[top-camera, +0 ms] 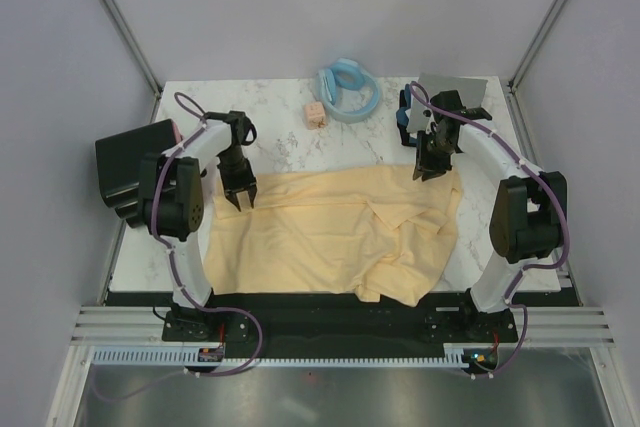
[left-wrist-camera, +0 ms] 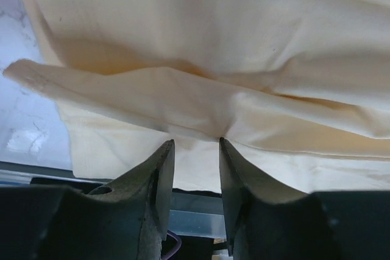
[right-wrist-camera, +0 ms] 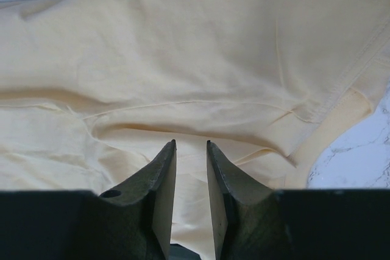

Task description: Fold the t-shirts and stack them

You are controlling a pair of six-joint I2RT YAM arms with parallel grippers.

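T-shirt: a large pale yellow-cream cloth t-shirt [top-camera: 340, 237] is lying spread out and rumpled across the near half of the table, with folds running through its middle and its near right part bunching up.
T-shirt's far edge: it is running between the two grippers, and one corner is lying by each.
Left gripper: the left gripper [top-camera: 238, 199] is pointing down at the far left corner of the t-shirt [left-wrist-camera: 201, 41]; in its wrist view the left gripper [left-wrist-camera: 196, 144] is holding its jaws plainly apart, a raised fold is lying just beyond the tips, and nothing is sitting between the fingers [left-wrist-camera: 155, 181].
Right gripper: the right gripper [top-camera: 432, 169] is pointing down at the far right corner; in its wrist view the right gripper [right-wrist-camera: 191, 145] is showing a narrow gap with cloth [right-wrist-camera: 183, 59] behind it, and I cannot tell whether any cloth is pinched.
Table: a white marble-patterned table [top-camera: 280, 142] is carrying everything.
Far side: a light blue ring-shaped thing [top-camera: 350, 92] is lying near the far edge, with a small pinkish cube [top-camera: 315, 115] just beside it.
Left edge: a black box [top-camera: 130, 162] is sitting on the table's edge, well apart from the t-shirt.
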